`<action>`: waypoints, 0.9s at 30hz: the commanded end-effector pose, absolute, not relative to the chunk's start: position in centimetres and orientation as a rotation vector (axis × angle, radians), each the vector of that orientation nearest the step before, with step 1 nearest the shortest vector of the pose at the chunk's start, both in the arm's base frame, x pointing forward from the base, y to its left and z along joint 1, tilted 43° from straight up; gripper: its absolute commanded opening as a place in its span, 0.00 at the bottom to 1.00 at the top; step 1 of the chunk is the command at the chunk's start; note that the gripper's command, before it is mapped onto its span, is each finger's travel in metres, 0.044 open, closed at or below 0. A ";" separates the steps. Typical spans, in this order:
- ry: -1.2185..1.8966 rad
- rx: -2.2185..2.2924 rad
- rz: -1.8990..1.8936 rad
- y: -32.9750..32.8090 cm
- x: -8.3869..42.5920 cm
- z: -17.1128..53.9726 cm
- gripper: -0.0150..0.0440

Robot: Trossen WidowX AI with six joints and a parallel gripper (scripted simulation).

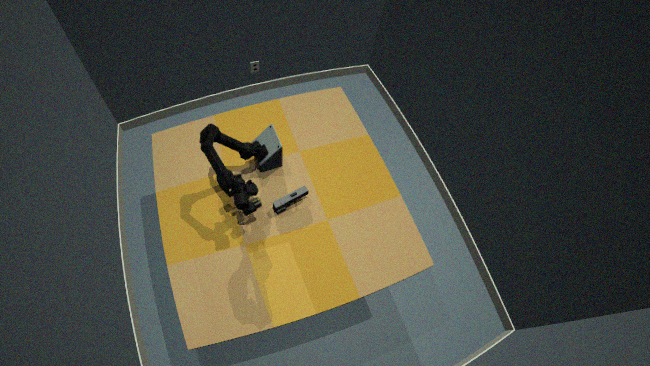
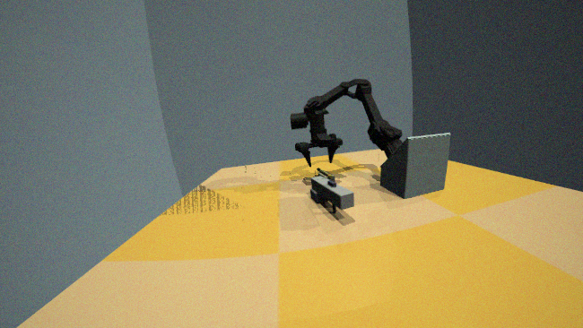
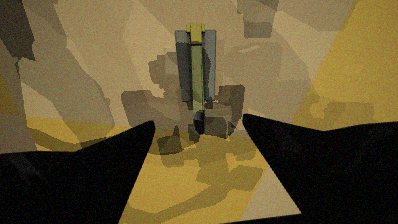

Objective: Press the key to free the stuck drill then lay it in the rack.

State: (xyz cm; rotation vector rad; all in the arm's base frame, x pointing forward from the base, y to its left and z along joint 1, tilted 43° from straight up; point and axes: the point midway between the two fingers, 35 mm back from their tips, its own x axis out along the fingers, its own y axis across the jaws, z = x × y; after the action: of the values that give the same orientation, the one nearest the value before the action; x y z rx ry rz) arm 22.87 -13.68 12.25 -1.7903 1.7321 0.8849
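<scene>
The fingers (image 1: 245,206) (image 2: 331,154) stand spread wide, pointing down, with nothing held between them. Below them, apart from both tips, lies what looks like the drill (image 2: 324,172) (image 3: 197,75), a slender yellow-green bar with a broader yellow head at one end and a dark tip at the other. In the wrist view it lies lengthwise between the two grey rails of the rack (image 3: 210,65); whether it is fully seated, I cannot tell. Near it stands a long grey block (image 1: 282,202) (image 2: 345,197), raised off the bench (image 1: 350,175) (image 2: 404,269) (image 3: 345,65). On its top sits a small dark piece, apparently the key (image 1: 294,194) (image 2: 332,183); I cannot tell whether it is pressed. Farther out, the black arm (image 1: 215,162) (image 2: 374,107) bends up and over from a grey wedge-shaped stand (image 1: 274,145) (image 2: 426,166). The bench is patterned in yellow and tan squares, and a socket (image 1: 254,66) shows on the wall beyond.
</scene>
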 end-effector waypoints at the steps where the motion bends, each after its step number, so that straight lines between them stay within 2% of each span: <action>1: 1.734 -1.791 0.871 -12.7 23.0 13.7 1.00; 6: 1.693 -1.790 0.915 -11.5 23.7 12.2 1.00; 13: 1.541 -1.635 0.750 -7.1 29.1 9.1 1.00; 20: 1.346 -1.334 0.583 0.9 35.6 4.3 1.00; 27: 1.232 -1.045 0.526 8.6 39.1 -0.1 1.00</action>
State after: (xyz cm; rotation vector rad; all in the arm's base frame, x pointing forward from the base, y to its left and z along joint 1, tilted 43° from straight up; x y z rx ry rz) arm 37.10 3.50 2.62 -1.2322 1.3014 0.5516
